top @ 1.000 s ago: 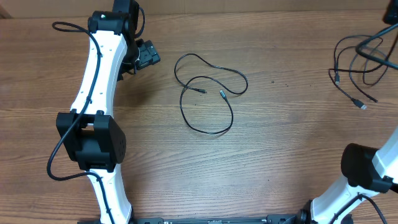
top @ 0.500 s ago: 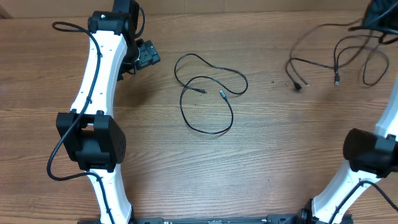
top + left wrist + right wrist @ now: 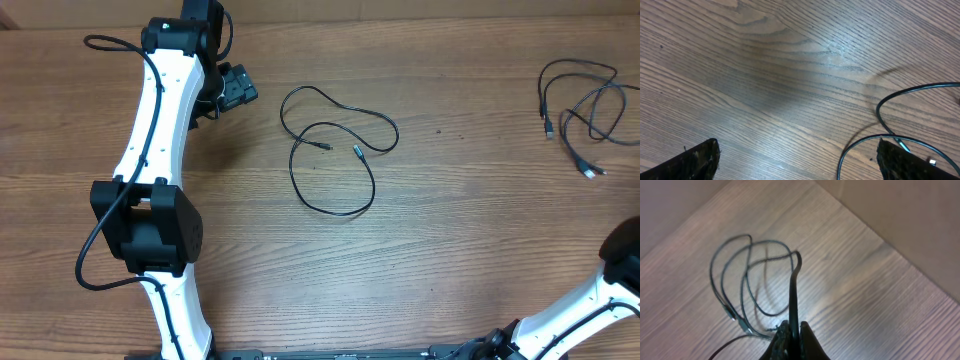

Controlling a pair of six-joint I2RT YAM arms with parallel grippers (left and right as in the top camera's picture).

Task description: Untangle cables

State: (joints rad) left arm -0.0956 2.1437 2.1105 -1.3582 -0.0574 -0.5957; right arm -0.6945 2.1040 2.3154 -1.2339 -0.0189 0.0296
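One thin black cable (image 3: 333,150) lies in a loose double loop at the table's middle, both plug ends inside the loop. More cables (image 3: 578,112) trail in long loops at the far right and run off the overhead view's edge. My left gripper (image 3: 230,90) hovers open left of the middle loop. In the left wrist view its fingers (image 3: 696,161) stand wide apart over bare wood, with the cable (image 3: 887,134) curving by the right finger. My right gripper (image 3: 792,336) is shut on a cable (image 3: 794,287) that rises from the jaws. It is out of the overhead view.
The wooden table (image 3: 450,250) carries only the cables and the arms. The left arm (image 3: 160,110) stretches along the left side. The right arm's elbow (image 3: 625,262) shows at the lower right edge. A wall (image 3: 900,210) borders the table's far edge.
The right-hand cables swung left while lifted, then back to the right edge. The right gripper left the overhead view and its elbow shifted right. The left arm and middle loop stayed still.
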